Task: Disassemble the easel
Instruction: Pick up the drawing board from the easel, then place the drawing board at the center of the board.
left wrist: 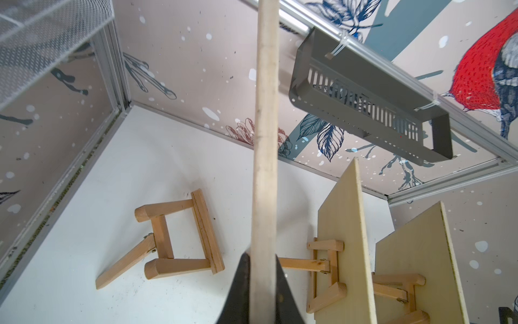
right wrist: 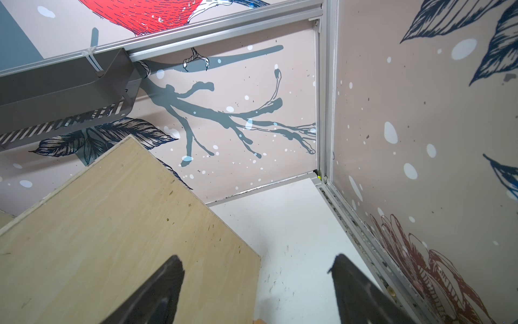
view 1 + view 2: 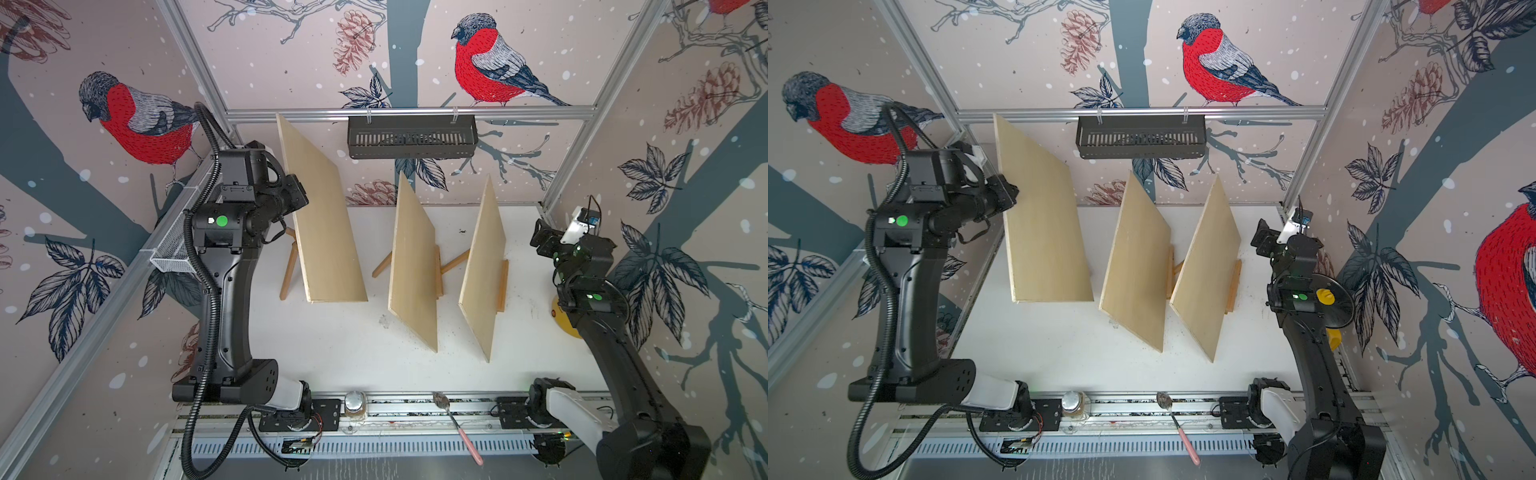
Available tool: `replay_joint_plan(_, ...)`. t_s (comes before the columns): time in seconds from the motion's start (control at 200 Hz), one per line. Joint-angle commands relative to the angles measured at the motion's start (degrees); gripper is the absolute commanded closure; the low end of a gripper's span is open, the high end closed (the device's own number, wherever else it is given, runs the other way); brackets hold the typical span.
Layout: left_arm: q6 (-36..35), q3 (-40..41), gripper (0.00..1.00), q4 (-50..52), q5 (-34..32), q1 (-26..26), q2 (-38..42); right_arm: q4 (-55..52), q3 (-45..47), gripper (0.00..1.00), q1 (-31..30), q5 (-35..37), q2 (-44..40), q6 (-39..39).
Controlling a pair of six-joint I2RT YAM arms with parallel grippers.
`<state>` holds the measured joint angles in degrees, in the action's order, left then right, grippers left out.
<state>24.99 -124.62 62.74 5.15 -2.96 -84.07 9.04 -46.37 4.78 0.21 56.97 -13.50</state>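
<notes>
We see the leftmost board lifted clear of its easel and held on edge over the far left corner of the table. The bare wooden frame sits on the table beneath it, toward the left wall. The left gripper has its jaws almost closed, pinching the board's thin edge. In the left wrist view the board's long axis runs straight out from the jaws. We judge the left arm much the nearer to this easel, so setting the board down falls to it. The middle board and the rightmost board rest on their own easels. The right gripper hangs wide open and empty near the table's right edge, just beside the rightmost board. No finger touches it.
</notes>
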Motion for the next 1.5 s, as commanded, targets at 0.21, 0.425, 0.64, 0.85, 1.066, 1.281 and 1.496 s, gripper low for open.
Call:
replay_joint_plan(0.21,-0.9,-9.7,1.0,11.3,-11.4,-0.3,3.6,0.2,0.3,0.16,0.0,-3.1,-1.8,-1.7)
replay_joint_plan(0.425,-2.2,-12.7,1.0,13.4,-11.3,-0.3,6.0,0.2,0.6,0.15,-0.1,-4.3,-3.7,-2.1)
replay_joint_plan(0.64,-2.7,-17.2,1.0,17.0,-15.0,-0.3,7.0,-0.3,1.2,0.15,-0.1,-4.7,-5.8,-2.4)
replay_joint_plan(0.85,-2.4,-12.7,1.0,17.0,-21.5,-0.3,8.7,-0.3,1.8,0.16,-0.1,-4.9,-7.0,-2.5)
replay_joint_plan(1.066,-2.4,-10.7,1.0,17.0,-27.0,-0.3,7.1,-0.5,1.9,0.15,-0.1,-4.4,-6.7,-2.3)
replay_joint_plan(1.281,-3.4,-5.7,1.0,15.8,-30.0,-0.3,3.9,-0.6,2.1,0.16,-0.1,-3.9,-5.7,-2.1)
replay_joint_plan(1.496,-6.0,-2.9,1.0,10.6,-31.1,-0.2,0.2,-0.4,2.4,0.16,0.0,-3.5,-4.6,-1.8)
